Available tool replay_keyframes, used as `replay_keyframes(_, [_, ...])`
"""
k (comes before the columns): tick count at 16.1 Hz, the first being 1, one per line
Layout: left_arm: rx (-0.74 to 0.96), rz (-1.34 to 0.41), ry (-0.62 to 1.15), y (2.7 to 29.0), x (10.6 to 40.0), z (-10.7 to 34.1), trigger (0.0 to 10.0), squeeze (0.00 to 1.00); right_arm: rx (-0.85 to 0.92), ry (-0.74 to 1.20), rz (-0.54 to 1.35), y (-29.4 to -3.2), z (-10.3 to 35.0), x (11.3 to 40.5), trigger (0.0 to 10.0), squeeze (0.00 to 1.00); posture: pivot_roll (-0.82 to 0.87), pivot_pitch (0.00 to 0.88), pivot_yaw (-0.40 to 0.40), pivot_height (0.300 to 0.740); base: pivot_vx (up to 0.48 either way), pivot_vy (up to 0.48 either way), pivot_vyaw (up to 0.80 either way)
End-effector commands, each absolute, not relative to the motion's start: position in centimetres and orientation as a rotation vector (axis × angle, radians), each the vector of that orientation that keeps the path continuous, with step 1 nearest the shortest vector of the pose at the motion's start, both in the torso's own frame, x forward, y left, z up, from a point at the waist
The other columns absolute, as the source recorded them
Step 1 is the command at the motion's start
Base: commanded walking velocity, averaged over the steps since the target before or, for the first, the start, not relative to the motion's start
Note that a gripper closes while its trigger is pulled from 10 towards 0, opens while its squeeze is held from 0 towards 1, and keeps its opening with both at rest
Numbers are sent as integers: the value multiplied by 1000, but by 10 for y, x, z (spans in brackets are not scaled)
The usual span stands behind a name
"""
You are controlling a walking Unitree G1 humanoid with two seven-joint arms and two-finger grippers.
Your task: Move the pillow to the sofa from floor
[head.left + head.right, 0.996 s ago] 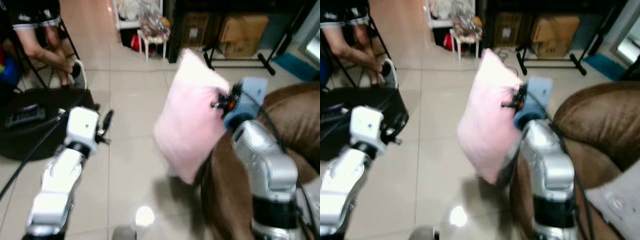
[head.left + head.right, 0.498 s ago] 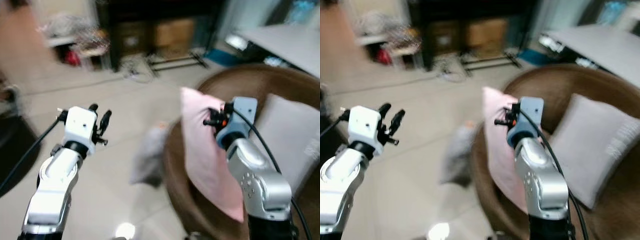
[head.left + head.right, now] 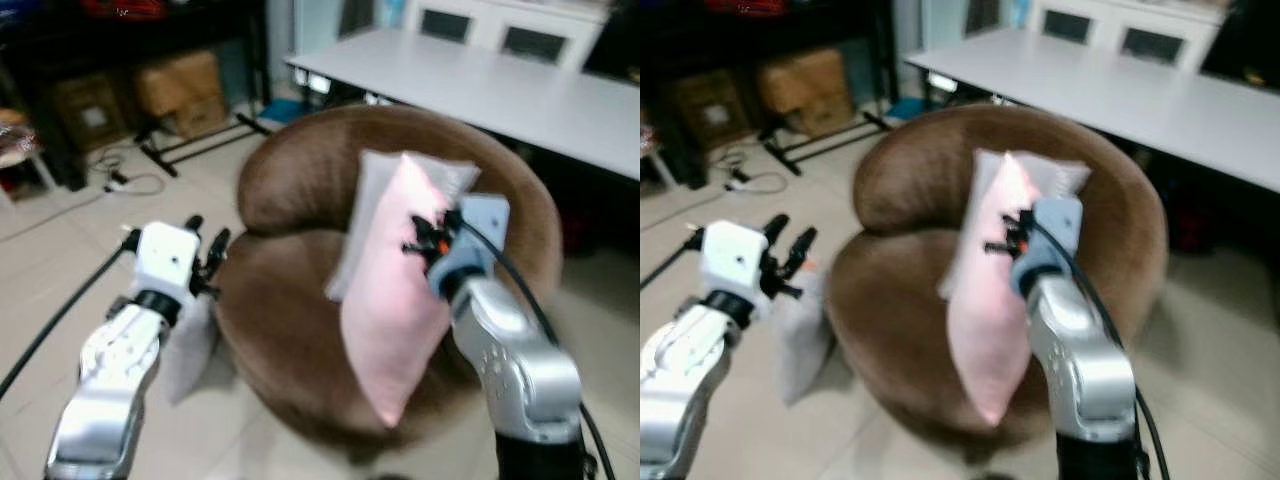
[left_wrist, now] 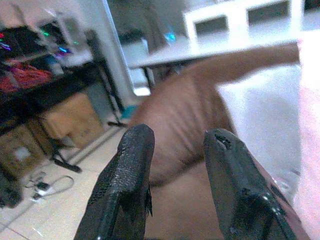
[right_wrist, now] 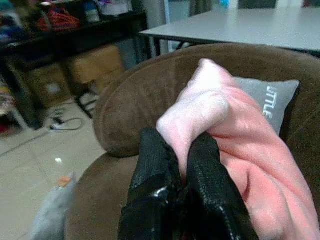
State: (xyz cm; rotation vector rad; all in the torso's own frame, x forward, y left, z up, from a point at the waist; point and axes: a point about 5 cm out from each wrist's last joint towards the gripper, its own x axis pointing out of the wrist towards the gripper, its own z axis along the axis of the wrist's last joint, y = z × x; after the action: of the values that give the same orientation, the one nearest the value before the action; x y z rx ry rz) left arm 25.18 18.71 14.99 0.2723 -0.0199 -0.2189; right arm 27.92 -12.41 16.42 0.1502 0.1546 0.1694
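Note:
A pink pillow hangs upright over the seat of a round brown sofa. My right gripper is shut on the pillow's upper edge, and in the right wrist view the fingers pinch a fold of pink fabric. A grey cushion leans on the sofa's backrest just behind the pink pillow. My left gripper is open with nothing in it, held at the sofa's left side; its two fingers stand apart in the left wrist view.
A grey pillow lies on the tiled floor beside the sofa's left flank. A long white table stands behind the sofa. Cardboard boxes and a black rack are at the back left, with cables on the floor.
The camera has swung right, so the sofa now sits in the middle of the view. The pink pillow, still held by my right gripper, now hangs over the seat.

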Motion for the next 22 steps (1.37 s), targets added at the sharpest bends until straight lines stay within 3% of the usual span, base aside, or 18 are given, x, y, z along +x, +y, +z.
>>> replay_keyframes(1, [263, -241, -28, 185, 249, 152, 10000, 0, 159, 109, 221, -120, 174, 281, 10000, 0, 13, 0, 1, 740, 0, 0, 0])
replay_keyframes(16, [273, -303, -2, 188, 242, 151, 10000, 0, 114, 105, 516, -91, 187, 283, 10000, 0, 36, 0, -17, 740, 220, 0, 0])
replay_keyframes(22, [241, -552, 113, 182, 228, 143, 10000, 0, 105, 160, 583, -85, 185, 292, 10000, 0, 34, 0, -16, 740, 0, 0, 0])
